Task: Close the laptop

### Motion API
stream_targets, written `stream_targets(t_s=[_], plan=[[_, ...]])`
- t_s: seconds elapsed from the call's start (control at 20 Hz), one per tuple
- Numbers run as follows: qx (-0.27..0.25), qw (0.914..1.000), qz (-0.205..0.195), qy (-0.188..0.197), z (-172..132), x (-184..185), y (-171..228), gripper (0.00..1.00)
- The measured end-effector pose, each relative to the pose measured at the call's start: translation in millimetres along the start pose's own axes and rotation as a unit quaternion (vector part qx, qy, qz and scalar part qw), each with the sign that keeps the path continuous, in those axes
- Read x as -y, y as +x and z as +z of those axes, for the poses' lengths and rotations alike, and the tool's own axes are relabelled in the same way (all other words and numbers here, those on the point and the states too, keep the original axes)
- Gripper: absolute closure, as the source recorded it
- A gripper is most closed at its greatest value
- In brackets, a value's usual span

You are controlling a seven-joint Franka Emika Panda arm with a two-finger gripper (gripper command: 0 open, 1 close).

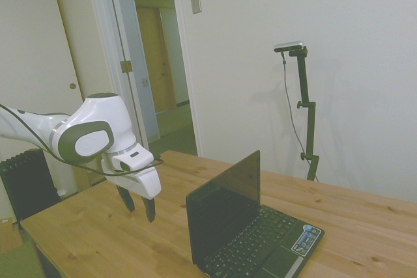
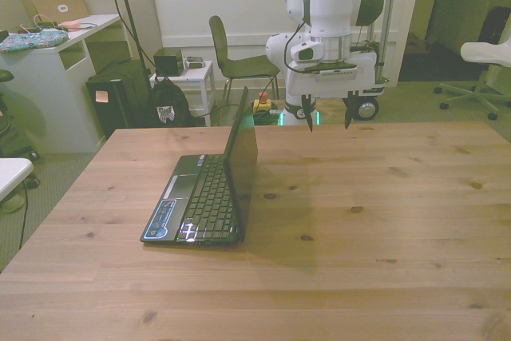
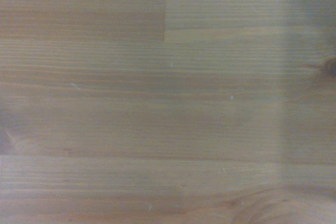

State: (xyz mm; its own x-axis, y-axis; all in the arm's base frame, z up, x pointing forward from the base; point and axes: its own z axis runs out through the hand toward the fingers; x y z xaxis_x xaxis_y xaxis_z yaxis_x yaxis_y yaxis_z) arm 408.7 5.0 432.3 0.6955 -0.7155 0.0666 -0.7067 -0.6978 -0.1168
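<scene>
The small black laptop (image 1: 251,229) (image 2: 209,193) stands open on the wooden table (image 2: 359,221), its dark screen upright and its keyboard and blue stickers showing. My gripper (image 1: 138,205) (image 2: 326,114) hangs open over the table behind the lid, apart from it and holding nothing. In the front view it is to the laptop's right and farther back. The wrist view shows only bare wood (image 3: 168,98), no laptop.
A chair (image 2: 235,57), a white desk (image 2: 56,61) and a black case (image 2: 120,97) stand on the floor beyond the table. A radiator (image 1: 26,183) and an open doorway (image 1: 156,63) are behind the arm.
</scene>
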Motion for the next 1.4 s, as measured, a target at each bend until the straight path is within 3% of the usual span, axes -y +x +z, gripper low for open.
stream_targets(t_s=[0.15,0.6,0.8,1.05,1.1,1.4], plan=[[-0.008,0.9999,0.010,-0.004,-2,3,3,0.00],[-0.051,0.9973,0.051,0.014,-54,77,53,0.00],[-0.060,0.9948,0.081,0.014,-83,76,94,0.00],[-0.060,0.9914,0.116,0.009,-81,64,145,0.00],[-0.061,0.9908,0.121,0.009,-81,63,153,1.00],[-0.056,0.9884,0.141,0.007,-79,58,191,1.00]])
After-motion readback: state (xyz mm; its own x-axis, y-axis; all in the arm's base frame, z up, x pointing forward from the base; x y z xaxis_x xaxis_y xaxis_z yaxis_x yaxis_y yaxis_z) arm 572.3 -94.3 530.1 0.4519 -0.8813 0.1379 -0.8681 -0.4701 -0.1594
